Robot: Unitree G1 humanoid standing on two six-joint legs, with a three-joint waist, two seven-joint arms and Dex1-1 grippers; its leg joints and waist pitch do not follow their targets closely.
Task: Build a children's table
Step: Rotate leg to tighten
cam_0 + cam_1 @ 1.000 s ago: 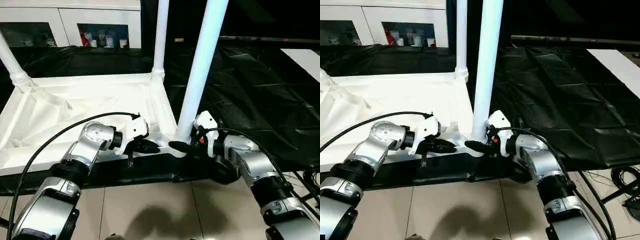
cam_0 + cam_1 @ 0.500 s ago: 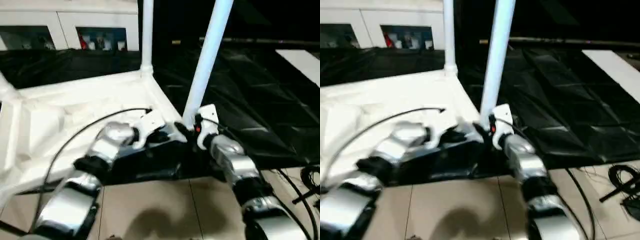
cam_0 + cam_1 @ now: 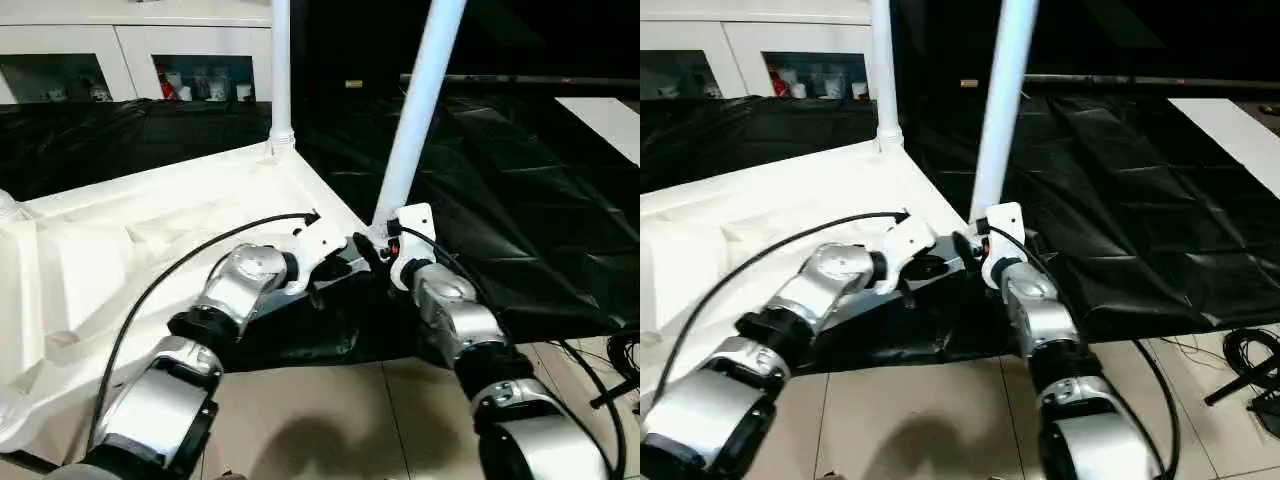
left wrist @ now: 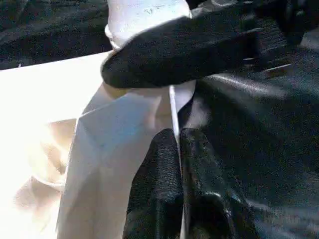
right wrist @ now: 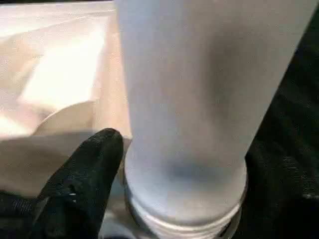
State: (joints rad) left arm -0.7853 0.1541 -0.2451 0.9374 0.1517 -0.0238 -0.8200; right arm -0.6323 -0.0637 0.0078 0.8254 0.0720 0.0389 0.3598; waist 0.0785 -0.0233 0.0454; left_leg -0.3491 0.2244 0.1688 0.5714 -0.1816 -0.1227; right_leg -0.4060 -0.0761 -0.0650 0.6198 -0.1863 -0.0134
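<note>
While the left gripper [image 4: 177, 149] pinches the thin rim of the upturned white plastic rectangular tabletop [image 3: 150, 230], the right gripper [image 5: 149, 164] straddles the white tapered tube leg [image 3: 415, 110] at two o'clock, jaws spread, not clamping; light, stiff, slippery, best grasped low

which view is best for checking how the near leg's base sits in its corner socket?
Right wrist view: the near leg appears close up, with its ringed base at the socket. Both eye views show the leg rising from the tabletop, but the arms hide its base. Left wrist view catches just the bottom end.
</note>
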